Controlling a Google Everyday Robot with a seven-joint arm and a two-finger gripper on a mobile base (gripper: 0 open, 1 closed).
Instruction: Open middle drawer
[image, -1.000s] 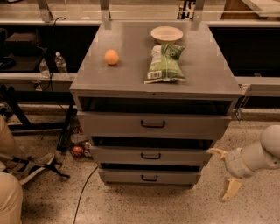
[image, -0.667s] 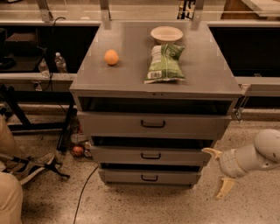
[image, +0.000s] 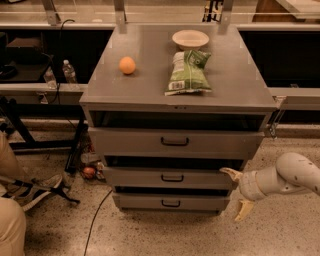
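The grey metal cabinet (image: 180, 102) has three drawer fronts. The middle drawer (image: 135, 177) has a small black pull handle (image: 172, 178) and its front stands a little out from the cabinet. My gripper (image: 238, 192) is at the right of the cabinet, level with the middle drawer's right end. It is open: the upper finger (image: 230, 173) lies at the drawer's right corner, the lower finger (image: 243, 210) hangs beside the bottom drawer (image: 170, 202). The taller top drawer (image: 174, 142) is above.
On the cabinet top lie an orange (image: 127, 65), a green chip bag (image: 188, 72) and a white bowl (image: 190, 38). Water bottles (image: 69, 72) stand on a shelf at left. A cable, a red object (image: 89, 172) and a person's shoe (image: 32, 189) are on the floor at left.
My gripper and arm have moved left, from off to the right of the cabinet to the right end of the middle drawer. The drawers look unchanged.
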